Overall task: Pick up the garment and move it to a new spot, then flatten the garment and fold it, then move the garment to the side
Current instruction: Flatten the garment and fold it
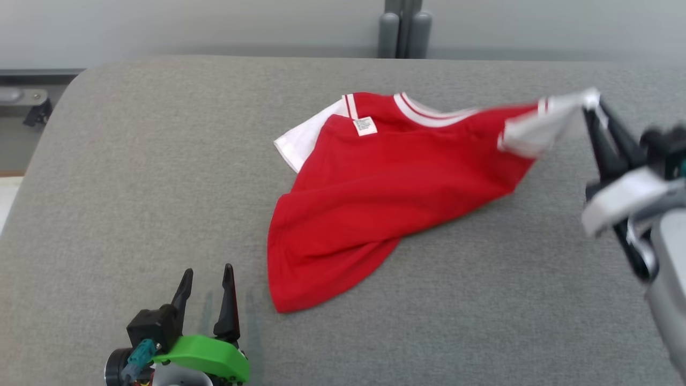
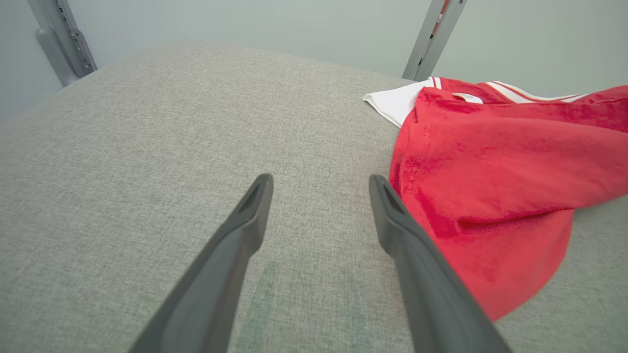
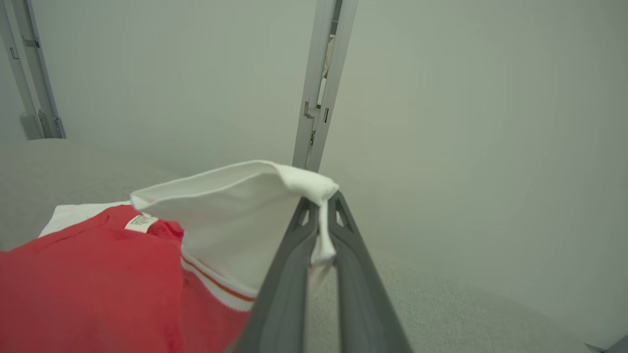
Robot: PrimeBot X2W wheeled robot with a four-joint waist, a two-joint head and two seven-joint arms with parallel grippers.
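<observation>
Grey table (image 1: 134,187) under red garment (image 1: 386,193), sleeve (image 1: 541,126) between jaws of right gripper (image 3: 322,206).

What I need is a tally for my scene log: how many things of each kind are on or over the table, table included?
shirt: 1
grippers: 2, the left gripper and the right gripper
table: 1
Total: 4

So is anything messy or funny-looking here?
Yes: the red shirt lies crumpled and lopsided on the grey surface, because the right pincer is shut on its white sleeve, stretching it sideways.
</observation>
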